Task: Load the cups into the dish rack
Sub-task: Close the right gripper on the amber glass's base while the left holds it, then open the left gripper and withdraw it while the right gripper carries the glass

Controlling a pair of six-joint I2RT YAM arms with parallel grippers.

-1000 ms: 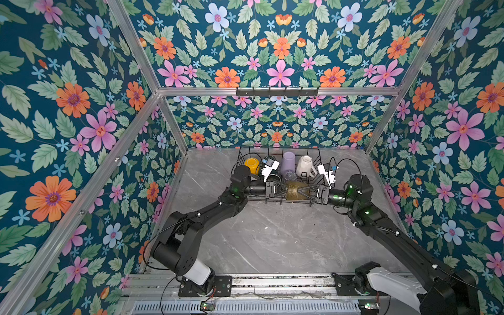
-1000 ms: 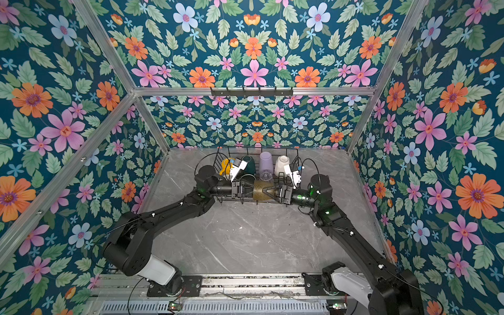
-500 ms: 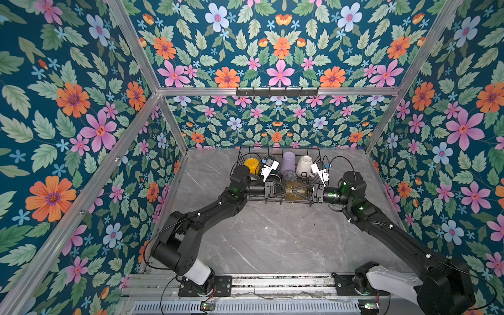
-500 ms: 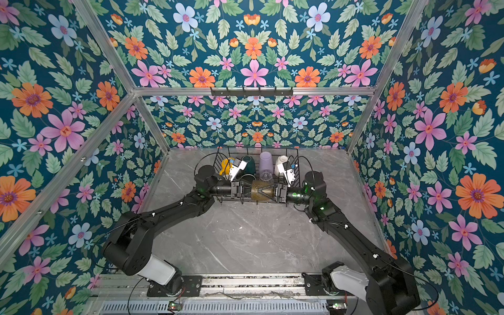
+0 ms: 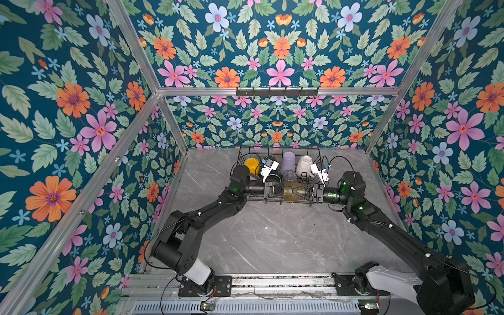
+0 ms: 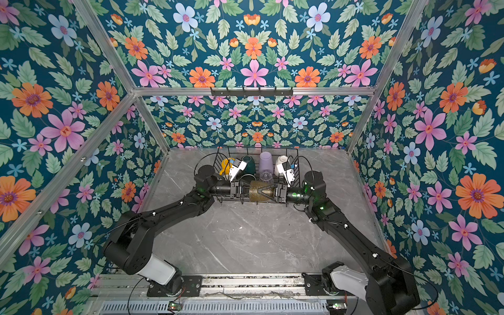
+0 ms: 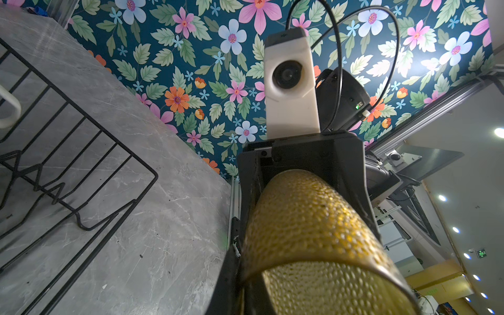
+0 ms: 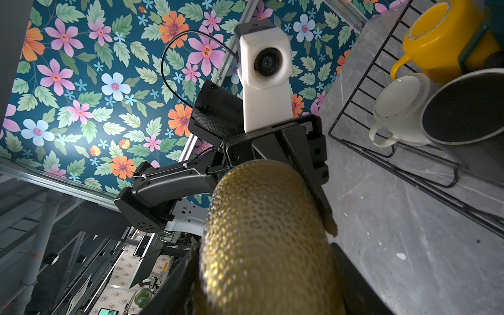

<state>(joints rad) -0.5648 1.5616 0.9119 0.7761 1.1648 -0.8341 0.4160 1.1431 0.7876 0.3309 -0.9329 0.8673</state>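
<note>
Handover in mid-air. Amber glass lies level over the rack front. Left tool pinches its rim; right tool clamps its base. Next, likely: one tool releases, the other places the glass.

Cups in dish rack, glass at its front

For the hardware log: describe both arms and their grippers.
Both arms, left arm and right arm, are matte black jointed tubes with white shells at the base, small green lights and thin black cables looping at the wrists. The left gripper and right gripper are black, angular, with tapered fingers; each carries a white camera housing.
</note>
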